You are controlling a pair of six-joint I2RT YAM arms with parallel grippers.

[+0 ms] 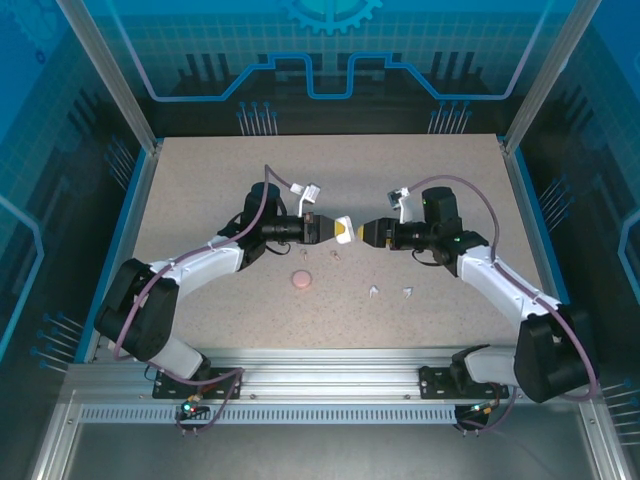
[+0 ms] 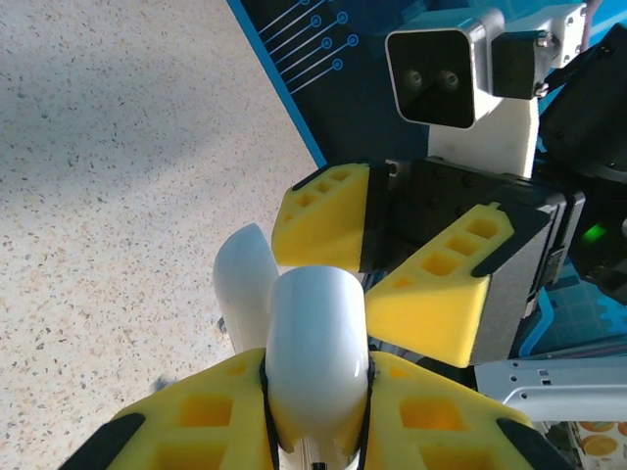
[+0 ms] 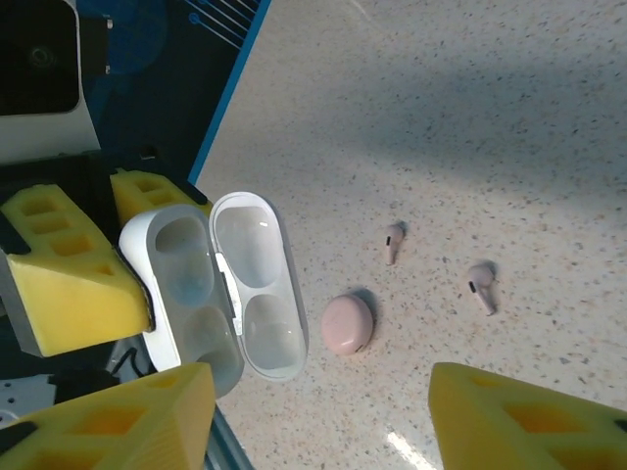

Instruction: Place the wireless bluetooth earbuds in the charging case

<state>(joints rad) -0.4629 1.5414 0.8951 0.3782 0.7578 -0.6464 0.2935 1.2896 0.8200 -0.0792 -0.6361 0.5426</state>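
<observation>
**Progress.** Opening step done, insertion not started. The case (image 3: 227,294) is open with its lid hinged back. The hollows seen from the right wrist are all bare, so no bud is seated.

**Case, position.** It is held off the table (image 1: 200,180) at mid-table. The left gripper (image 2: 315,380) is clamped on its lower body, with the lid opening to the right in that wrist view.

**Other hand.** The right gripper (image 3: 328,416) has its fingers wide apart and carries nothing. It faces the case from the right, very close. I cannot tell whether they touch.

**Earbuds.** All four lie on the table.
- White pair (image 1: 374,291) and (image 1: 408,290): nearer than the grippers and right of centre, just beside each other.
- Smaller pale pair (image 1: 305,256) and (image 1: 335,254): just near of the held case. The right wrist view shows them as short-stemmed buds lying on their sides, apart from one another.
- A pink disc (image 1: 300,280) lies near this pair, on their near-left side.

**Left to do (judgement).** Every pickup and every placement into the hollows remains. The right gripper looks about to take the case, leaving the left one free to fetch.

**Case, appearance.** It is a glossy white rounded capsule. Each half has smooth shallow hollows. The shell likely handles slick.
</observation>
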